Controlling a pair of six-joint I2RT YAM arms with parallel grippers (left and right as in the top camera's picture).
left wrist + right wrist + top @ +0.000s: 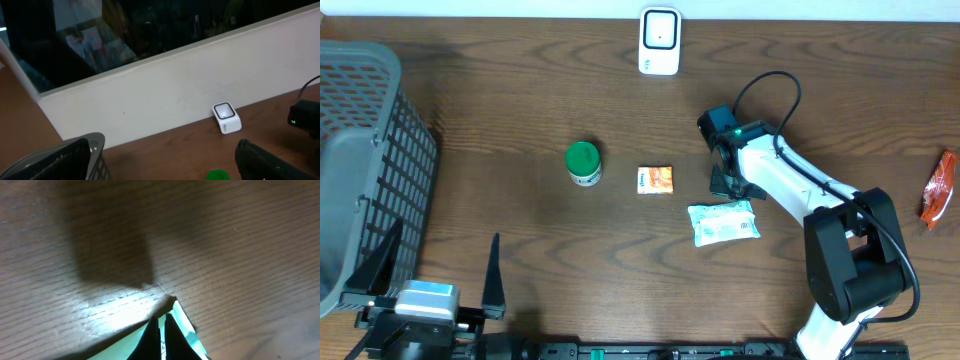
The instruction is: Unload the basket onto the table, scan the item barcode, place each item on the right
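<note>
Right gripper (161, 325) is pinched shut on the very corner of the packet (723, 222), which lies flat right of centre, well short of the scanner (659, 40) at the far edge. That thin bite could slip off the slick film on the lift, or the packet could droop and hide its barcode. Left gripper (438, 275) sits wide open and empty by the basket (370, 150). The table (520, 90) is dark wood-grain, with a white wall and dark window behind.
</note>
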